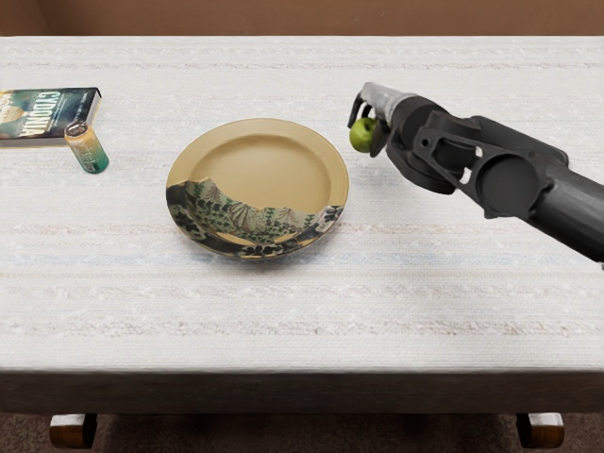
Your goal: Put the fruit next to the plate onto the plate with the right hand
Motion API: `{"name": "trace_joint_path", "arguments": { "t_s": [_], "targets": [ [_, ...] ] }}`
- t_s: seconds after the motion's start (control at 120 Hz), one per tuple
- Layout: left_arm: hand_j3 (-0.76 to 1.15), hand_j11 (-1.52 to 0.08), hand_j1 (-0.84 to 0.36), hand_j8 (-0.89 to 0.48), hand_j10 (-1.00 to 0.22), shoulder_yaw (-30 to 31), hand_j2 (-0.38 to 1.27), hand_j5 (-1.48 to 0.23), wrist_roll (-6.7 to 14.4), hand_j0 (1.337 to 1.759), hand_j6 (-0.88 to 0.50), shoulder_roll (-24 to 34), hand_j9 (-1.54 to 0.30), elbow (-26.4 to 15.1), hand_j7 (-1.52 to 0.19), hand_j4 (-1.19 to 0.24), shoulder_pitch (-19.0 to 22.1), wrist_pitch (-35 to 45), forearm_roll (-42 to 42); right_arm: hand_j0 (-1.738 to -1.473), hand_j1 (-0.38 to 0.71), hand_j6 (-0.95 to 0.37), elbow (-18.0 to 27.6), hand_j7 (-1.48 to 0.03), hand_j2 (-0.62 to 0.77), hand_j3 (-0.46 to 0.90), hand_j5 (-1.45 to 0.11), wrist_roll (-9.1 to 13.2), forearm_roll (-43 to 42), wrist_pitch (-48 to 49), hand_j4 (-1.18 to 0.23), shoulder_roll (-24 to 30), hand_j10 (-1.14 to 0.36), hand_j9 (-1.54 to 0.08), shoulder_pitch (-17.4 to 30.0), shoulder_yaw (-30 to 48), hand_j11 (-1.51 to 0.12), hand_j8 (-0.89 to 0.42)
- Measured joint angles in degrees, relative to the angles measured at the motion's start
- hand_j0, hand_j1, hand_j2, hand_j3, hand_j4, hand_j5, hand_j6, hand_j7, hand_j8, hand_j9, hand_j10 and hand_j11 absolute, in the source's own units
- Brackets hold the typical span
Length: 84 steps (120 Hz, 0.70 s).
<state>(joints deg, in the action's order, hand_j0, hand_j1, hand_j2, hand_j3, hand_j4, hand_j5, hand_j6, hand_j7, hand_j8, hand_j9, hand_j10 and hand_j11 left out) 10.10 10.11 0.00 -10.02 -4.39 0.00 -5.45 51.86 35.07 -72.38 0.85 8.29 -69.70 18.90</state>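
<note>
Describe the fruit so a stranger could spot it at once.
Start at the tan plate in the middle of the table. Just off its right rim, the right hand grips a small fruit. It is the only round, bright green thing; the book and can lie at the far left.

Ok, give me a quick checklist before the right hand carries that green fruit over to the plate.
1. Right hand fingers curled around the green fruit: ok.
2. Fruit lifted off the table: cannot tell.
3. Plate lies left of the fruit, nothing on it: ok.
4. Nothing stands between fruit and plate: ok.
5. Can and book at the far left, away from the path: ok.
</note>
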Motion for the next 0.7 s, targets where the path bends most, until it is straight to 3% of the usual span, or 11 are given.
{"name": "trace_joint_path", "arguments": {
  "t_s": [0.317, 0.7],
  "targets": [
    [0.00, 0.00, 0.35, 0.00, 0.00, 0.0, 0.00, 0.00, 0.0, 1.658, 0.00, 0.0, 0.00, 0.0, 0.00, 0.00, 0.0, 0.0, 0.0, -1.654, 0.25, -0.45, 3.1, -0.94, 0.20, 0.00, -0.99, 0.0, 0.9, 0.0, -0.61, -1.5, -0.71, -0.98, -0.1, 0.2, -0.97, -0.47],
    [0.00, 0.00, 0.35, 0.00, 0.00, 0.0, 0.00, 0.00, 0.0, 1.658, 0.00, 0.0, 0.00, 0.0, 0.00, 0.00, 0.0, 0.0, 0.0, -1.654, 0.27, -0.43, 2.8, -0.95, 0.22, 0.00, -1.00, 0.0, 0.9, -0.2, -0.59, -6.9, -0.70, -0.99, -0.5, 0.1, -0.99, -0.45]
  ]
}}
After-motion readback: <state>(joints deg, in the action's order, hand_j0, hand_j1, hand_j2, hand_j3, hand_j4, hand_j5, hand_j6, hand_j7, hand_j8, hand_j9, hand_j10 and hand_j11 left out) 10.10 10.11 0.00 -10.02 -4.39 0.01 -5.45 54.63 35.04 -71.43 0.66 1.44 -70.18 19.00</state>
